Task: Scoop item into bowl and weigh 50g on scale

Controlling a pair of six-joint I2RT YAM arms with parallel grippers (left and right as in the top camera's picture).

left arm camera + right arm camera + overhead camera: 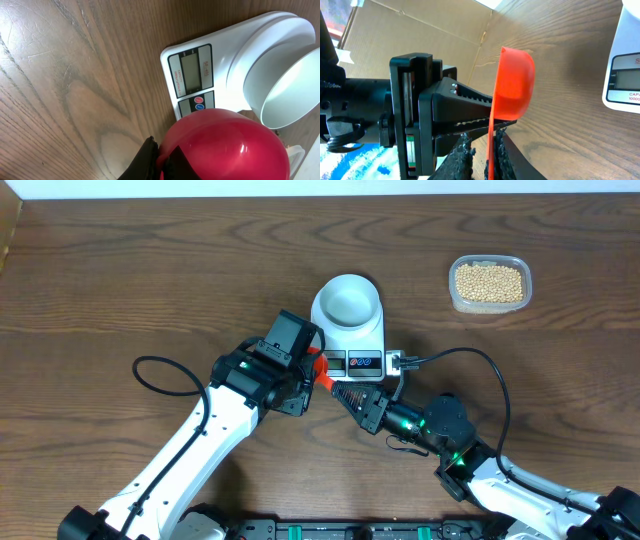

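Observation:
The pale bowl [348,300] stands on the white scale [372,340], and nothing shows inside it. The tan beans [489,283] lie in a clear tub at the back right. My left gripper [312,370] is shut on the cup of a red scoop [322,376] just in front of the scale. In the left wrist view the scoop's cup [227,142] hangs beside the scale's display [190,70] and the bowl [285,90]. My right gripper [484,136] straddles the scoop's thin handle [490,145]; one pad touches it, the other stands a small gap away.
The clear plastic tub [521,268] sits well right of the scale. A cable [470,352] runs from the right gripper's camera back along the right arm. A cardboard box [420,25] shows in the right wrist view beyond the table's left edge.

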